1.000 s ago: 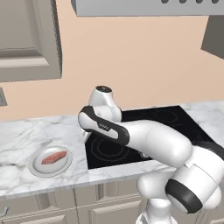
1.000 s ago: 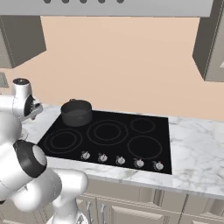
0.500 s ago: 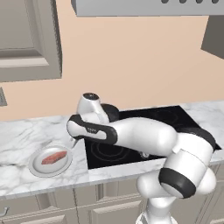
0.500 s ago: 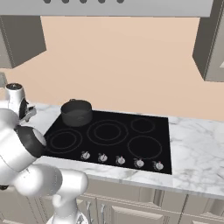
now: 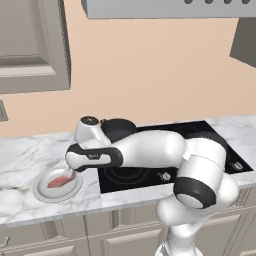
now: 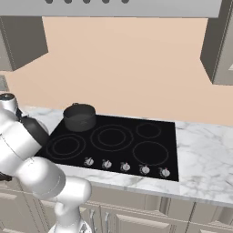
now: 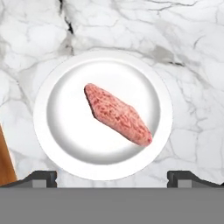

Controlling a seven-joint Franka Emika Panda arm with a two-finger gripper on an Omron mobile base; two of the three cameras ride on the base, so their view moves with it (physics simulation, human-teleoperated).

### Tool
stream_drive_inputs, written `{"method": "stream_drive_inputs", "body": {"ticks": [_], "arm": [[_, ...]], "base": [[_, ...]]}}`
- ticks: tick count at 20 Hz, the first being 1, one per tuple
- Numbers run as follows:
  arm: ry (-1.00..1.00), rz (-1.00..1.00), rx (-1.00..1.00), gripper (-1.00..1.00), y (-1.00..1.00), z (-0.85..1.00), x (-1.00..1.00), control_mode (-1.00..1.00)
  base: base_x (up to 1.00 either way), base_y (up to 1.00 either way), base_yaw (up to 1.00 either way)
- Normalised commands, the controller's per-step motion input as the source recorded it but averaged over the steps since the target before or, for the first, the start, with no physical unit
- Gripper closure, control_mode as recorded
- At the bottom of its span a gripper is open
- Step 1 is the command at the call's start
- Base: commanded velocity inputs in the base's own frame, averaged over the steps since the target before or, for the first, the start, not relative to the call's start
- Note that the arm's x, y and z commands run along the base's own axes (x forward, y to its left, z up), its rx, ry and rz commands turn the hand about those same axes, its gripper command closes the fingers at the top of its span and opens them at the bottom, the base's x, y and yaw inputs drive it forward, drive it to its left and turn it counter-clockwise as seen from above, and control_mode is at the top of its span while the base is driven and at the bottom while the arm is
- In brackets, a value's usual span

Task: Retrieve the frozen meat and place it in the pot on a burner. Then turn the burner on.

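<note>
Marble table runs along the peach wall, with a black stove set into it. On the stove's back left burner stands the pot. Left of the stove, a round plate carries the meat, lying at a slant. Near the plate's edge the jaws hang spread wide, their 2 tips clear of the meat.
</note>
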Motion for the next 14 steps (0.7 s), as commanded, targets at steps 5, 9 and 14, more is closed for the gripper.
{"method": "stream_drive_inputs", "body": {"ticks": [5, 9, 14], "arm": [[0.0, 0.0, -0.05, -1.0, 0.25, -0.02, 0.02, -1.0], [0.0, 0.02, -0.08, -1.0, 0.28, -0.02, 0.07, -1.0], [0.01, 0.03, 0.0, -1.0, 0.07, -0.13, 0.03, -1.0]], "base": [[0.0, 0.0, 0.0], [0.0, 0.0, 0.0], [0.0, 0.0, 0.0]]}}
